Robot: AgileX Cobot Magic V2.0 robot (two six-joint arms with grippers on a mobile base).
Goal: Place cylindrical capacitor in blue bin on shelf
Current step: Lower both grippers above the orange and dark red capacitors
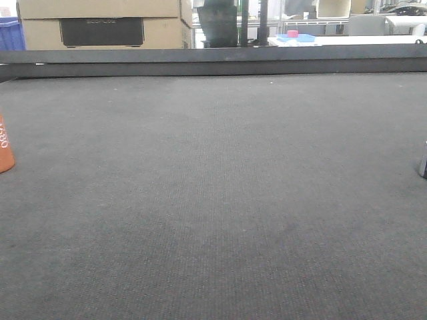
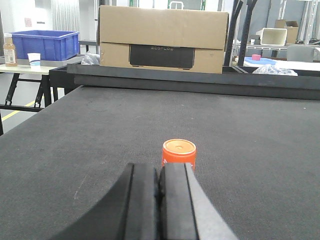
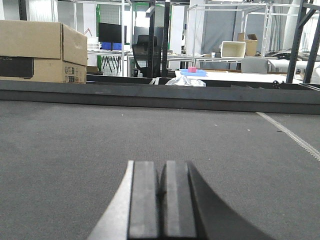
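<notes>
Exterior front-facing view: the cylindrical capacitor (image 1: 5, 147), an orange can-shaped part, stands at the far left edge of the dark mat (image 1: 213, 200) and is cut off by the frame. A small dark object (image 1: 423, 167) at the right edge cannot be identified. Neither gripper can be made out here. Left wrist-mounted view: the capacitor (image 2: 179, 152) stands upright on the mat just ahead of the left gripper (image 2: 160, 172), slightly right of its centreline and apart from the fingertips. The pads are pressed together with no gap and hold nothing. The step in hand is judged to be the approach for the pick. Spread the jaws wider than the can before advancing, shift the wrist right to centre it, and close low on the body so the upright part is not knocked over. A blue crate (image 2: 45, 44) sits on a side table (image 2: 20, 67) at far left, beside a cardboard box (image 2: 162, 40). No steel shelf is visible, so whether this crate is the target bin cannot be told. Right wrist-mounted view: the right gripper (image 3: 162, 170) is likewise fully closed and empty, resting low over bare mat well apart from the capacitor, which does not appear here. Keep this arm parked.
</notes>
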